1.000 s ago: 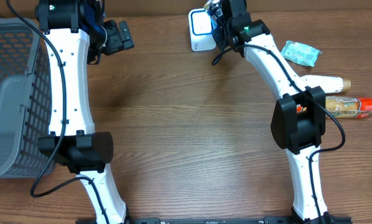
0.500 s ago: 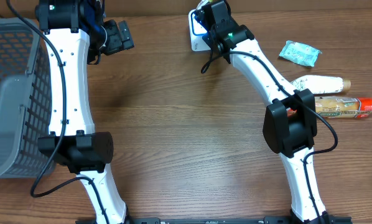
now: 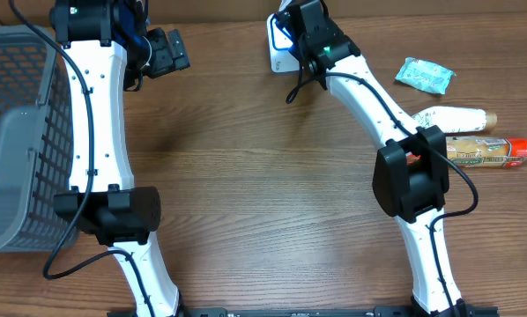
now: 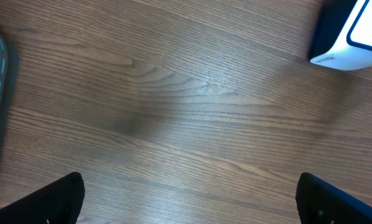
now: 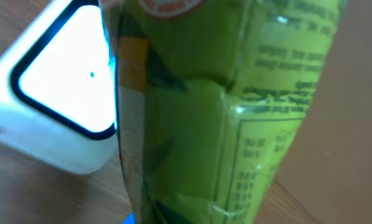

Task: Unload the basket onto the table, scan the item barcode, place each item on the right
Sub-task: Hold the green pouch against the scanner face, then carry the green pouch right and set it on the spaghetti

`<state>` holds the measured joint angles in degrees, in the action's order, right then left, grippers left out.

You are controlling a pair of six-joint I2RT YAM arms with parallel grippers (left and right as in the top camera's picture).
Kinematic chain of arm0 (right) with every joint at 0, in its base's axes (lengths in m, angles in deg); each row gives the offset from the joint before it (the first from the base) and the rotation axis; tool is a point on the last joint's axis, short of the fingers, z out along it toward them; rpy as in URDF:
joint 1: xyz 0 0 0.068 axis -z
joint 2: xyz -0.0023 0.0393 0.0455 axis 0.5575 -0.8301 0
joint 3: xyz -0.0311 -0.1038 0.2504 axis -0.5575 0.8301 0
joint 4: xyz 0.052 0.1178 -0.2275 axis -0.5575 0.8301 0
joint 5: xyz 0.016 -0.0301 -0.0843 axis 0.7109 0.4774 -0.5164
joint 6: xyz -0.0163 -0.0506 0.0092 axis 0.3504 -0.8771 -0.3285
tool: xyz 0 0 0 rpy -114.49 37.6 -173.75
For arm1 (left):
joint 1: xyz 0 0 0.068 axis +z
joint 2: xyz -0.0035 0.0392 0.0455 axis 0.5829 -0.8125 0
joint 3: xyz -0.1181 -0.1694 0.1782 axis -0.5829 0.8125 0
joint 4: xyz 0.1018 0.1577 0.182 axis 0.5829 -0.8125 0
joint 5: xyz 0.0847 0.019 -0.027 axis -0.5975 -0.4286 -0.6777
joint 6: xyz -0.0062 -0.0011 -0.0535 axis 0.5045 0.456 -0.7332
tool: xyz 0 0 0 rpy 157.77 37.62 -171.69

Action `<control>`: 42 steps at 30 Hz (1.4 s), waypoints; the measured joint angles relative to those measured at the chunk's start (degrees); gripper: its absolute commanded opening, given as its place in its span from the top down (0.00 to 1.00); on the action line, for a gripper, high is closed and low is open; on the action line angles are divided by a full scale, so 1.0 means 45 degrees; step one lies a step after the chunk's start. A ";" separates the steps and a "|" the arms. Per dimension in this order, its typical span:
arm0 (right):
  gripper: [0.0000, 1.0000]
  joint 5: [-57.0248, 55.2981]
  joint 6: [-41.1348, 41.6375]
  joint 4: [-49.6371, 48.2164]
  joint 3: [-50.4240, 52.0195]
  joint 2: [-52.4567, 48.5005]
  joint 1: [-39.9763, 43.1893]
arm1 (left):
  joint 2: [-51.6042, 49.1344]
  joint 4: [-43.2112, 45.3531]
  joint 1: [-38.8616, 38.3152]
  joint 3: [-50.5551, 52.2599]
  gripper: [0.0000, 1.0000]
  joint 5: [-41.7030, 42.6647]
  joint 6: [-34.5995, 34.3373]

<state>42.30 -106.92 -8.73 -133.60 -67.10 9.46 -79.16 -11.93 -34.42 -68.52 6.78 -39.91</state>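
Packet (image 5: 198, 118), green, was clamped in right pincer (image 3: 290, 19) just by scanner (image 5: 55, 106); left pincer (image 4: 189, 200) stood wide, left of scanner.

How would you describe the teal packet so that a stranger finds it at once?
Look at the table's right side, where three items lie close together. The packet is the top one in the overhead view, above the white tube and the orange pack. It alone is teal and crinkled.

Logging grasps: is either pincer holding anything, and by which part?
The right pincer holds a green packet; where on it cannot be told. The left pincer holds nothing.
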 measured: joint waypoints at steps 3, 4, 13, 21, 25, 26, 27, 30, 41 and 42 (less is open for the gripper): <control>0.96 -0.0466 -0.0262 -0.0408 0.0000 -0.0243 0.0000 | 0.0000 0.0000 0.0000 0.0000 0.00 0.0000 0.0000; 0.96 -0.0554 -0.0296 -0.0413 0.0000 -0.0340 0.0000 | 0.0000 0.0000 0.0000 0.0000 0.00 0.0000 0.0000; 0.96 -0.0835 -0.0661 -0.0447 0.0000 -0.0719 -0.0151 | 0.0000 0.0000 0.0000 0.0000 0.01 0.0000 0.0000; 0.96 -0.0792 -0.1010 -0.0461 0.0000 -0.0719 -0.0287 | 0.0000 0.0000 0.0000 0.0000 0.00 0.0000 0.0000; 0.96 -0.0729 -0.1258 -0.0442 0.0000 -0.0719 -0.0287 | 0.0000 0.0000 0.0000 0.0000 0.00 0.0000 0.0000; 0.96 -0.0724 -0.1273 -0.0418 0.0000 -0.0719 -0.0321 | 0.0000 0.0000 0.0000 0.0000 0.00 0.0000 0.0000; 0.96 -0.0724 -0.1277 -0.0355 0.0000 -0.0719 -0.0340 | 0.0000 0.0000 0.0000 0.0000 0.00 0.0000 0.0000; 0.96 -0.0631 -0.1151 -0.0097 0.0000 -0.0719 -0.0525 | 0.0000 0.0000 0.0000 0.0000 0.01 0.0000 0.0000; 0.96 0.4527 0.3152 0.2463 0.0053 0.1923 -0.1287 | 0.0000 0.0000 0.0000 0.0000 0.00 0.0000 -0.0005; 0.96 0.5129 0.4163 0.2637 0.0053 0.2686 -0.1088 | 0.0000 -0.0005 0.0000 0.0000 0.01 0.0000 0.0000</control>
<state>65.38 -88.19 3.14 -133.36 -55.01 4.56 -79.16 -11.95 -34.42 -68.52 6.78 -39.91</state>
